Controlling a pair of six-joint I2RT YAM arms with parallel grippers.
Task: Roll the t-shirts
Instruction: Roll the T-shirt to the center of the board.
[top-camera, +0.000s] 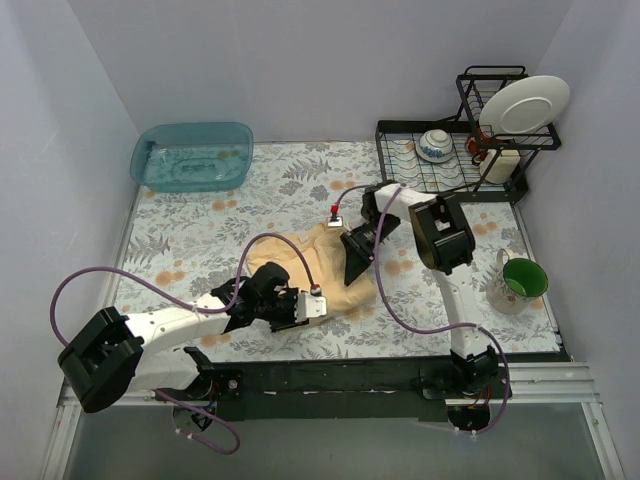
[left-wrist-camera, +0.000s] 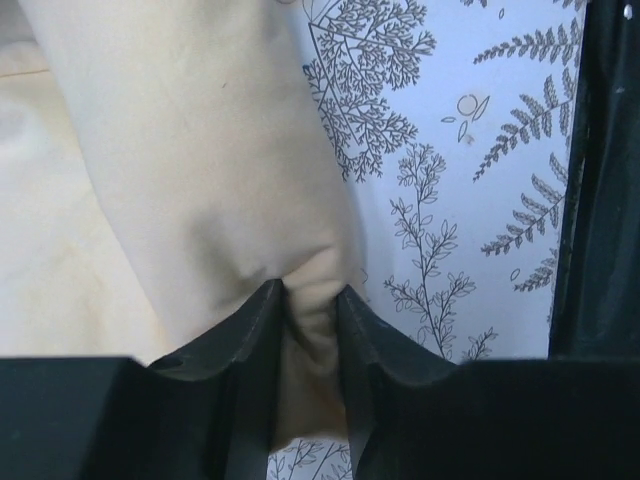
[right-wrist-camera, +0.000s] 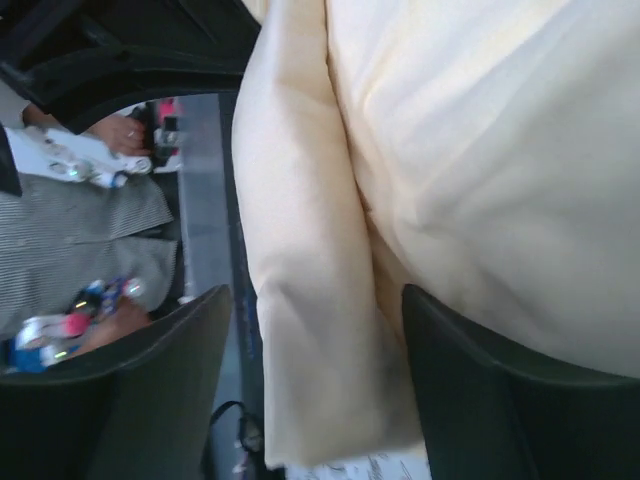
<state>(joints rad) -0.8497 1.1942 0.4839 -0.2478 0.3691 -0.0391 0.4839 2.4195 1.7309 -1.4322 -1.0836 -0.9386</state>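
One pale yellow t-shirt (top-camera: 345, 292) lies bunched and folded in the middle of the floral table cover (top-camera: 200, 235). My left gripper (top-camera: 305, 308) is at its near edge, and the left wrist view shows the gripper (left-wrist-camera: 310, 300) shut on a pinched fold of the t-shirt (left-wrist-camera: 180, 150). My right gripper (top-camera: 352, 268) is over the shirt's far right part. In the right wrist view the gripper (right-wrist-camera: 320, 345) is open, its fingers (right-wrist-camera: 170, 380) wide apart, and a thick fold of the t-shirt (right-wrist-camera: 310, 300) hangs between them.
A teal basin (top-camera: 192, 155) stands at the back left. A black dish rack (top-camera: 440, 165) with a bowl and a white plate (top-camera: 525, 105) is at the back right. A green-lined cup (top-camera: 522, 280) stands at the right edge. Purple cables (top-camera: 255, 240) arc over the table.
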